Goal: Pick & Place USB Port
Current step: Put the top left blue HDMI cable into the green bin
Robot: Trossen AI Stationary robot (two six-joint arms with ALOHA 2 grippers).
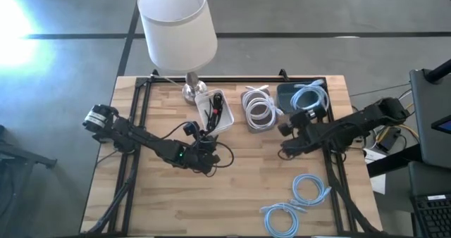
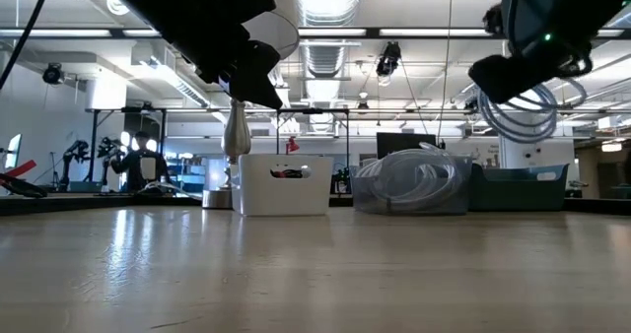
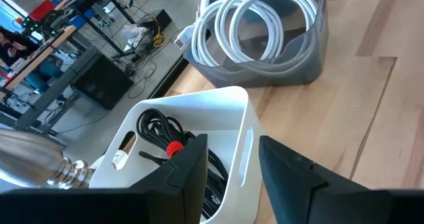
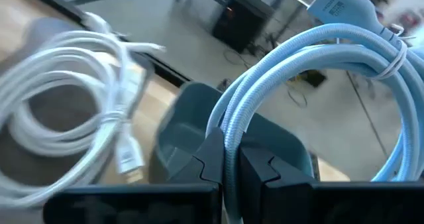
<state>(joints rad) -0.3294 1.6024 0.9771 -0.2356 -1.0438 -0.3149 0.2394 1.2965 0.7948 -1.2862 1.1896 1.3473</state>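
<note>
A light blue USB cable coil point(image 4: 318, 45), bound with a tie, is in my right gripper point(image 4: 228, 164), which is shut on it above the dark teal bin point(image 4: 192, 118) at the table's far right. The low view shows the coil point(image 2: 523, 111) hanging clear above that bin point(image 2: 518, 185). My left gripper point(image 3: 232, 174) is open and hovers just near of the white bin point(image 3: 199, 118), which holds a black cable with a red tie point(image 3: 173, 148). It touches nothing. My right gripper pinches several strands of the blue coil point(image 4: 228, 128) between its two fingers, which lie across the strands. The coil is lifted clear and hangs beside the fingers, with its USB plug point(image 4: 324, 2) sticking out at the far side of the loop.
A grey bin point(image 1: 259, 111) of white cables stands between the white and teal bins. A lamp point(image 1: 176, 27) stands at the far edge beside the white bin. Two more blue cable coils point(image 1: 310, 189) point(image 1: 285, 213) lie near the table's near right. Bare wood lies in the middle.
</note>
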